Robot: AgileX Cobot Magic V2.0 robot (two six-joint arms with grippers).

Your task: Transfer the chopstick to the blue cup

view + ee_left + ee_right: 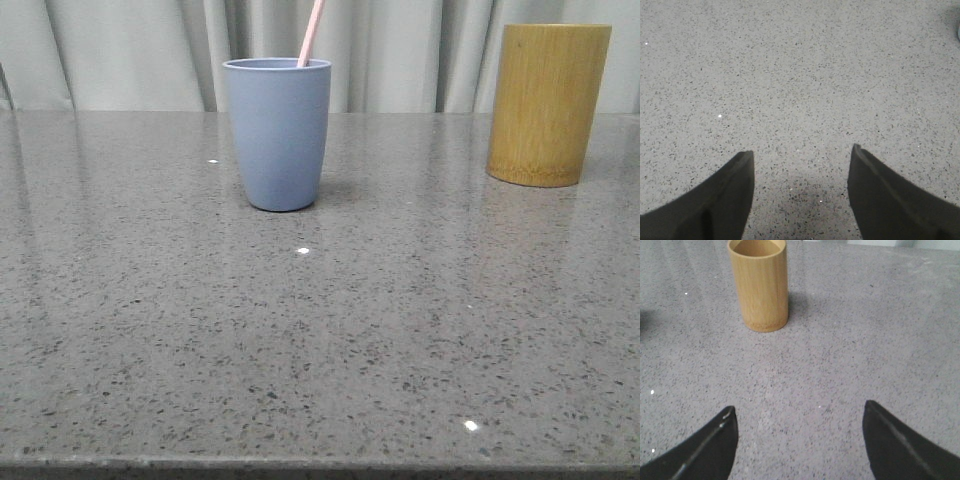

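While the chopstick (311, 32) stood tilted inside the blue cup (277, 132), its upper end leaning right and running out of the front view, both claws hung over bare speckled desk (320, 340). Left claw (801, 192) was released, fingers spread wide with nothing between them. Right claw (799, 440) was likewise released and empty, pointed toward the bamboo cylinder (759, 284), which stood upright well apart from it.

Upright bamboo cylinder (548, 104) on speckled grey table (320, 350); pale curtain (130, 50) behind
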